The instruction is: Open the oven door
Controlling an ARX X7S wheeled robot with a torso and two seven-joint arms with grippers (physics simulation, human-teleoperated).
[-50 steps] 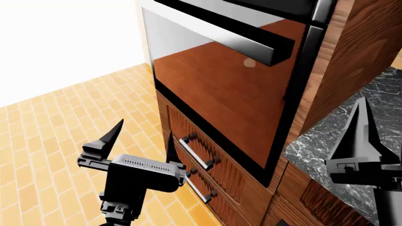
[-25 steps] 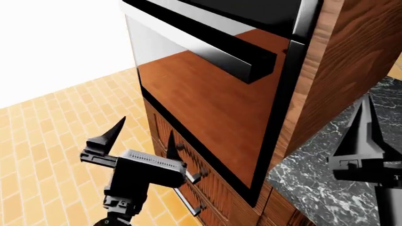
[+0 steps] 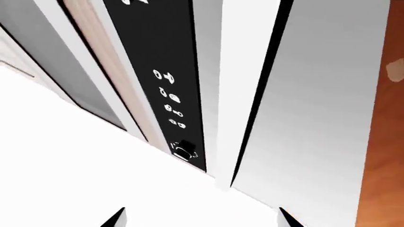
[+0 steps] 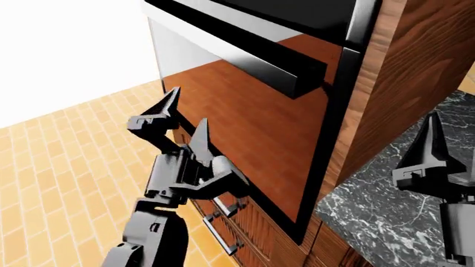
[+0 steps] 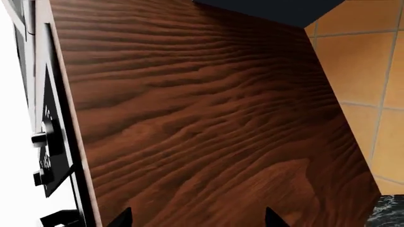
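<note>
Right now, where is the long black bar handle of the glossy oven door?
In the head view the long black bar handle runs across the oven door's top, above and right of the raised left gripper.

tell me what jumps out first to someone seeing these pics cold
The glossy oven door fills the middle of the head view, its glass mirroring orange-brown flooring under a long black bar handle. In front of it the left gripper is raised with jaws open, below the handle and holding nothing. The right gripper hangs over the marbled grey countertop.

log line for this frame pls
phase: approach | left end effector: open, raised before oven door, below bar handle, no contact | right end effector: idle over counter | door: shut
</note>
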